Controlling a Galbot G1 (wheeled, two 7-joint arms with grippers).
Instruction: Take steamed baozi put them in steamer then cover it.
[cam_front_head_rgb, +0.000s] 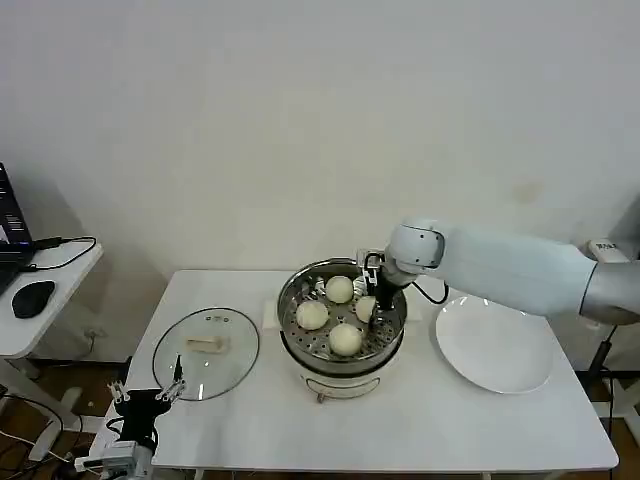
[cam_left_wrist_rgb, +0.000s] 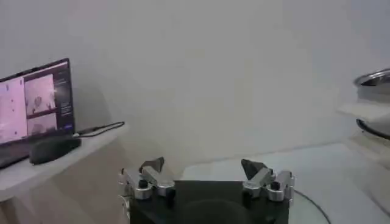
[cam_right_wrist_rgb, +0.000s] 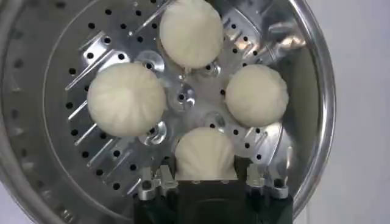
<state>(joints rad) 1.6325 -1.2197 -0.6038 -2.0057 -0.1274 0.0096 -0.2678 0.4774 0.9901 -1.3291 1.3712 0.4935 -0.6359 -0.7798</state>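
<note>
The steamer stands mid-table, its perforated tray holding several steamed baozi. Three of them lie free on the tray. A fourth baozi rests on the tray between the spread fingers of my right gripper, which reaches down into the pot and is open. The cover, a glass lid with a pale bar handle, lies flat on the table left of the steamer. My left gripper hangs open and empty at the table's front left corner.
A flat white plate sits right of the steamer. Left of the table, a side desk carries a laptop and a black mouse. The steamer's side shows far off in the left wrist view.
</note>
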